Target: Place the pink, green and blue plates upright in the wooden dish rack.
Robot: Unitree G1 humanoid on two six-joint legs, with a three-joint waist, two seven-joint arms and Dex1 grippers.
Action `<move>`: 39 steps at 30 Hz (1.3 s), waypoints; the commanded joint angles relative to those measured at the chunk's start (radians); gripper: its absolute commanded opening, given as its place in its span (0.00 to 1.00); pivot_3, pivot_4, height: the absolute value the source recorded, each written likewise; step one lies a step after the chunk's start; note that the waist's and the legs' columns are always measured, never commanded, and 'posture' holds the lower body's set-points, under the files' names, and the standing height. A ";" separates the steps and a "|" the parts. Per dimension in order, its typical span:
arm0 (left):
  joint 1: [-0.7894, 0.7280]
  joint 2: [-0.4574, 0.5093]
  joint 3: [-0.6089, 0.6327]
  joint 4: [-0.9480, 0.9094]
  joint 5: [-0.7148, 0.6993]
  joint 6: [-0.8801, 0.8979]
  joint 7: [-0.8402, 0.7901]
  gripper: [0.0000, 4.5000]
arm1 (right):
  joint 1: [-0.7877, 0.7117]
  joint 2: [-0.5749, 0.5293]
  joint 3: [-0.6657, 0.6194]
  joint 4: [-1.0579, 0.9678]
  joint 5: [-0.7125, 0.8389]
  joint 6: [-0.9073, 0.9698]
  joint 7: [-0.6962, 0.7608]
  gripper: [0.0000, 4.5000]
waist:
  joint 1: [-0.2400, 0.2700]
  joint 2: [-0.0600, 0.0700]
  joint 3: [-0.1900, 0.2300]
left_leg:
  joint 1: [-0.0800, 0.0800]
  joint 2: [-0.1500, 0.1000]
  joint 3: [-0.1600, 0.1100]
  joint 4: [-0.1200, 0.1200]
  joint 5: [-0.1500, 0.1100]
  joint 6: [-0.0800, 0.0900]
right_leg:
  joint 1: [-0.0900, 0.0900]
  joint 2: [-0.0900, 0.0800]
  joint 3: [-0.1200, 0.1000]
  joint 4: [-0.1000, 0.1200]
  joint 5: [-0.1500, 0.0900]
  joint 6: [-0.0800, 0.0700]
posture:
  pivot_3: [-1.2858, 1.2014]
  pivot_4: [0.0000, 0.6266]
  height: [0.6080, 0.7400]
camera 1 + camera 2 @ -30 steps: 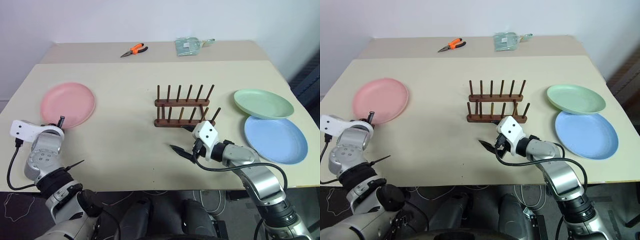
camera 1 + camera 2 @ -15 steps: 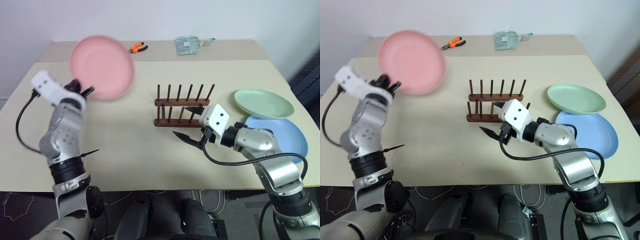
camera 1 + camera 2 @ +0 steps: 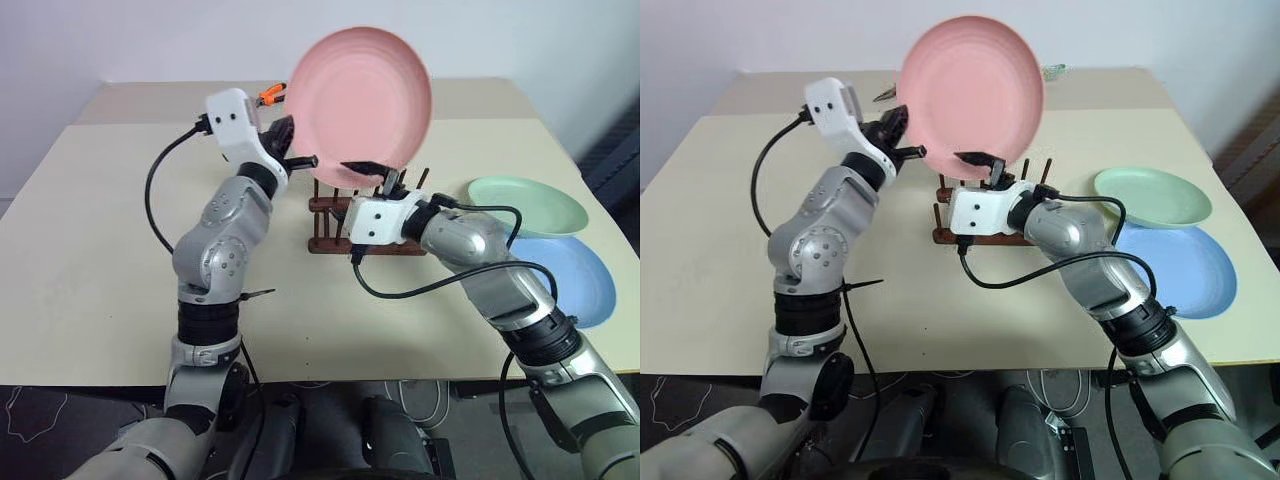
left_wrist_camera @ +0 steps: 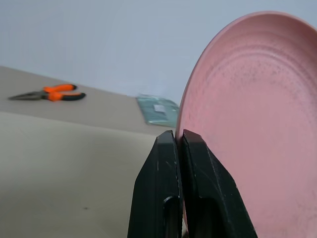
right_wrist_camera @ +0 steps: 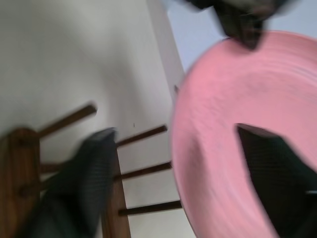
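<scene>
From my seat I see a pair of orange pliers [image 3: 268,97] left of the middle of the worktop [image 3: 100,230], on its back section. Just right of them, my left claw [image 3: 297,160] is pinched tight on the rim of the pink plate [image 3: 362,105]; in the left wrist view its two fingers [image 4: 163,178] press together on the plate's edge. The pink plate stands on edge in the air, raised above the worktop, its hollow face turned toward me, directly over the wooden dish rack [image 3: 365,215].

My right claw [image 3: 372,172] sits at the plate's lower edge. In the right wrist view one finger [image 5: 84,178] is on the rack side of the plate and the other [image 5: 272,168] lies across the plate's hollow face, so the rim is between them with a gap showing; the claw is partly spread and I cannot tell whether it grips the plate.

The rack rests on the worktop near the middle, its pegs upright and none of its slots filled. A crumpled clear bag [image 3: 1050,72] peeks out behind the plate at the far edge.

Further right, the green plate [image 3: 527,206] lies flat on the worktop, and the blue plate [image 3: 570,280] lies flat just in front of it, the green rim overlapping the blue one. Both are well apart from the rack.
</scene>
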 commanded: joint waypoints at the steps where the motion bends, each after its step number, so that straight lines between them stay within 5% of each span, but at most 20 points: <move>1: -0.018 -0.011 0.012 -0.067 -0.021 0.019 -0.007 0.00 | -0.024 0.003 -0.014 0.021 -0.079 -0.049 -0.042 0.35 | 0.000 0.000 0.000 | 0.000 0.000 0.000 0.000 0.000 0.000 | 0.000 0.000 0.000 0.000 0.000 0.000 | 0.52 0.24 0.94; 4: -0.004 -0.011 0.023 -0.080 -0.037 0.046 -0.016 0.00 | -0.021 -0.004 -0.024 0.041 -0.134 -0.070 -0.066 0.00 | -0.002 0.000 0.000 | 0.000 0.000 0.000 0.000 0.000 0.000 | 0.000 0.000 0.000 0.000 0.000 0.000 | 0.52 0.24 0.94; 9: 0.008 -0.023 0.045 -0.083 -0.072 0.075 -0.031 0.00 | -0.008 -0.004 -0.036 0.047 -0.166 -0.097 -0.067 0.00 | 0.001 0.000 0.001 | 0.000 0.000 0.001 0.000 0.000 0.000 | -0.001 0.001 0.002 0.001 0.000 0.000 | 0.52 0.24 0.94; 12: 0.005 -0.025 0.051 -0.091 -0.080 0.066 -0.049 0.21 | 0.006 -0.004 -0.056 0.035 -0.174 -0.095 -0.073 0.00 | 0.001 0.000 0.001 | 0.000 0.000 0.001 0.000 0.000 0.000 | -0.001 0.001 0.002 0.001 0.000 0.000 | 0.52 0.24 0.94; 17: -0.034 0.043 0.126 -0.057 -0.023 -0.059 -0.057 0.73 | 0.066 -0.011 -0.205 -0.006 -0.014 -0.058 -0.037 0.00 | 0.000 0.000 0.001 | 0.000 0.000 0.001 0.000 0.000 0.000 | -0.001 0.001 0.002 0.001 0.000 0.000 | 0.52 0.24 0.94; 22: 0.037 0.240 0.080 0.028 0.141 -0.165 -0.164 0.73 | 0.132 0.028 -0.377 -0.134 0.314 0.039 0.083 0.00 | -0.006 0.001 0.001 | 0.000 0.002 0.002 -0.001 0.000 0.000 | -0.001 0.003 0.002 0.001 0.001 -0.001 | 0.52 0.24 0.94; 25: 0.103 0.308 0.070 0.040 0.150 -0.207 -0.276 0.73 | 0.126 0.092 -0.525 -0.250 0.643 0.265 0.116 0.00 | -0.004 0.001 0.001 | 0.000 0.002 0.001 -0.001 -0.002 0.003 | -0.001 0.003 0.003 0.001 0.001 -0.002 | 0.52 0.24 0.94; 31: 0.258 0.395 -0.064 -0.094 0.070 -0.189 -0.595 0.73 | 0.077 0.222 -0.781 -0.303 1.290 0.629 -0.066 0.00 | 0.001 0.002 0.002 | 0.000 0.003 0.000 -0.001 -0.002 0.004 | -0.001 0.003 0.003 0.000 0.002 -0.003 | 0.52 0.24 0.94; 39: 0.354 0.435 -0.171 -0.252 -0.013 -0.085 -0.758 0.73 | 0.139 0.201 -0.826 -0.271 1.489 0.717 -0.160 0.00 | -0.002 0.008 0.005 | -0.001 0.004 0.002 -0.002 -0.003 0.004 | -0.004 0.003 0.003 0.000 0.002 -0.004 | 0.52 0.24 0.94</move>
